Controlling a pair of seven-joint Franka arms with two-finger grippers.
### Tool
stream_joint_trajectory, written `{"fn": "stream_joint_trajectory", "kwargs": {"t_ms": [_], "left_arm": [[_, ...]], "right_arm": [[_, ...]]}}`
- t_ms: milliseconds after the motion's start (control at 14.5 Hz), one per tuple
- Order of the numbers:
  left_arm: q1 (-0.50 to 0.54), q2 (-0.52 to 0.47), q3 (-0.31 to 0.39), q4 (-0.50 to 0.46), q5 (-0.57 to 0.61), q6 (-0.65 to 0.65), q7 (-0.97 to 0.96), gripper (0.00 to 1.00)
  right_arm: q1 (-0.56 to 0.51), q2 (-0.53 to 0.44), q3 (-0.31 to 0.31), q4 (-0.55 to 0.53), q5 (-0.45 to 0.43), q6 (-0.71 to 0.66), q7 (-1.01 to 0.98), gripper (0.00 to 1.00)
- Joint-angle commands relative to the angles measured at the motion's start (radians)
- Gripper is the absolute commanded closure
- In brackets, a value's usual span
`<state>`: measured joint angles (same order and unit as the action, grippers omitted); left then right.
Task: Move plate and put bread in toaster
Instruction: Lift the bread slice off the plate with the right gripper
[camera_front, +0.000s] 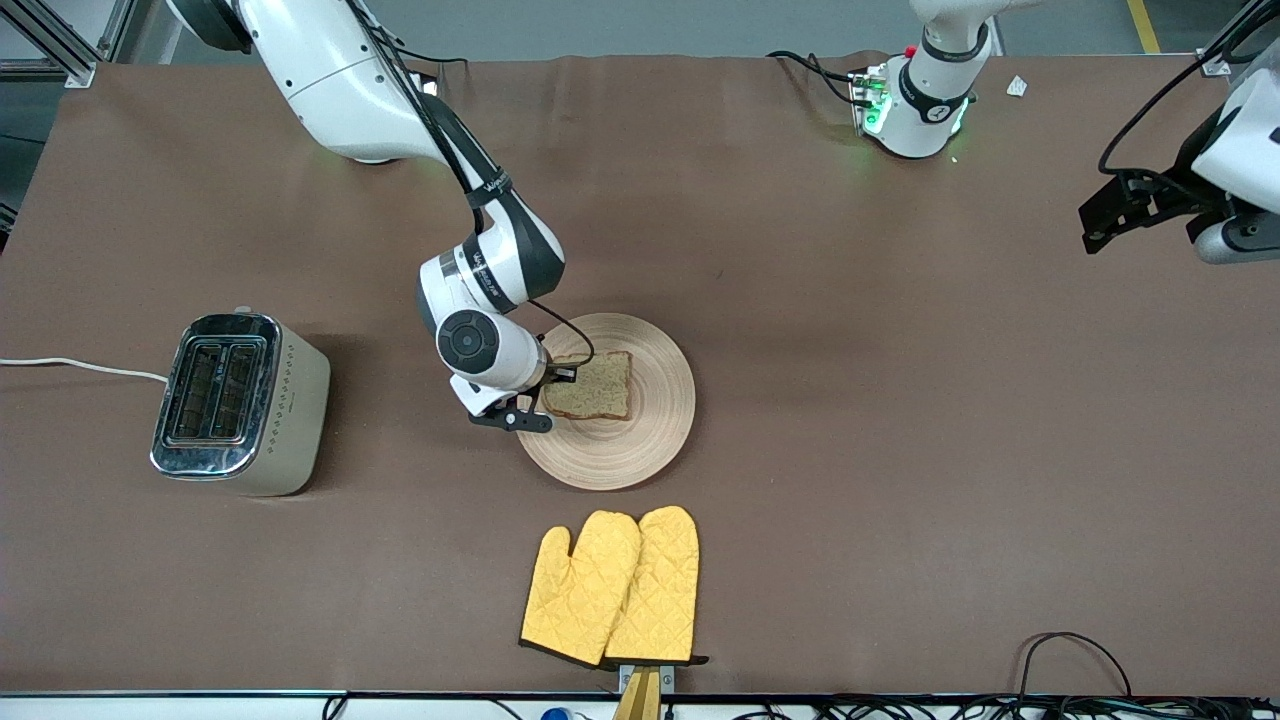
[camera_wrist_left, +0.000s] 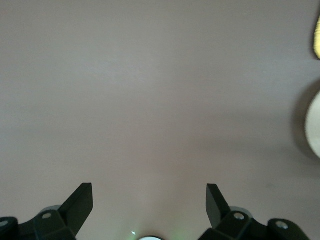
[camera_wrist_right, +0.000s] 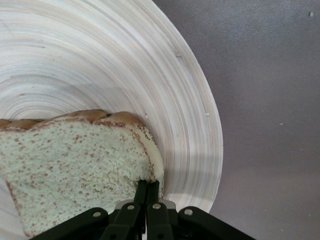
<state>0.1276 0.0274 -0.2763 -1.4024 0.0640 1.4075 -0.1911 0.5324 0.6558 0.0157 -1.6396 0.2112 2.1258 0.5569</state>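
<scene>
Right gripper (camera_wrist_right: 148, 192) pinched together on edge of bread (camera_front: 590, 385) lying on plate (camera_front: 655, 440) beside toaster (camera_front: 240, 405), seemingly for lifting; left gripper (camera_wrist_left: 149, 200) spread apart, waiting over bare table.

Right arm (camera_front: 490, 260): there's dark lettering printed on the white wrist link and on the black cable strap above it, but it can't be made out.
Left arm base (camera_front: 915, 105): a small round mark sits on the black band, no legible characters.
Toaster (camera_front: 240, 400): only a dotted pattern runs along the side, and no brand name can be read.
Plate (camera_front: 650, 420): ring grooves, no writing.
Bread (camera_front: 590, 385): no mark.
Oven mitts (camera_front: 612, 588): quilted yellow, no label showing.
Bench (camera_front: 900, 450): plain brown, no signs.
</scene>
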Motion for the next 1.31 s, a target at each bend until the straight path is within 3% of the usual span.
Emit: {"fn": "stream_joint_trajectory", "kwargs": {"t_ms": [0,69,275,619,826,1032,1239], "left_arm": [[-0.1,-0.055,0.146,-0.067,-0.067,-0.004,0.022,0.0],[-0.1,-0.069,0.146,-0.09,-0.067,-0.001,0.021,0.0],[-0.101,-0.069,0.137,-0.087,-0.067,-0.002,0.018,0.0],[-0.098,-0.064,0.137,-0.087,-0.069,-0.002,0.019,0.0],[-0.1,-0.064,0.137,-0.084,-0.069,-0.002,0.019,0.0],[-0.101,-0.063,0.137,-0.081,-0.069,-0.002,0.019,0.0],[-0.105,-0.057,0.135,-0.081,-0.076,0.004,0.019,0.0]], "right_arm": [[-0.002,0.012,-0.009,0.153,-0.015,-0.224,0.003,0.99],[-0.005,0.01,-0.019,0.218,-0.026,-0.33,0.024,0.99],[0.018,0.008,-0.029,0.343,-0.165,-0.533,0.035,0.99],[0.084,0.005,-0.026,0.386,-0.606,-0.734,0.023,0.99],[0.098,-0.03,-0.026,0.397,-0.757,-0.84,-0.028,0.99],[0.106,-0.033,-0.022,0.397,-0.964,-0.937,-0.095,0.99],[0.086,-0.036,-0.037,0.405,-1.073,-1.006,-0.141,0.99]]}}
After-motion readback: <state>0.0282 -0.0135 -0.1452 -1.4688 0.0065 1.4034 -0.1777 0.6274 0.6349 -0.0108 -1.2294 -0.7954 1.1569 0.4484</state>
